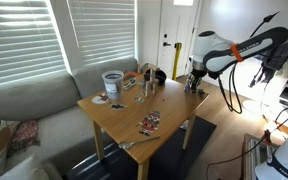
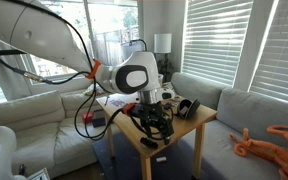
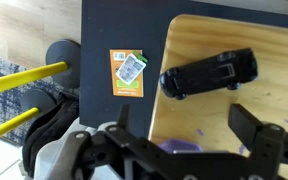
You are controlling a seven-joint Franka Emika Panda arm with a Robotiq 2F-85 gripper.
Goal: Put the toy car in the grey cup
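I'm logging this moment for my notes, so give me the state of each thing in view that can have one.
Gripper: open, empty, above the toy car.
Toy car: resting on the table near its corner, not gripped.
Grey cup: upright on the table, away from the gripper; contents cannot be told.
Card: lying flat, off the table.

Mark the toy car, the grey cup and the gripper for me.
toy car point(image 3: 209, 73): wrist view, on its roof.
grey cup point(image 1: 112, 86): in an exterior view, on its side wall.
gripper point(image 3: 181, 116): wrist view, midway between its fingertips.
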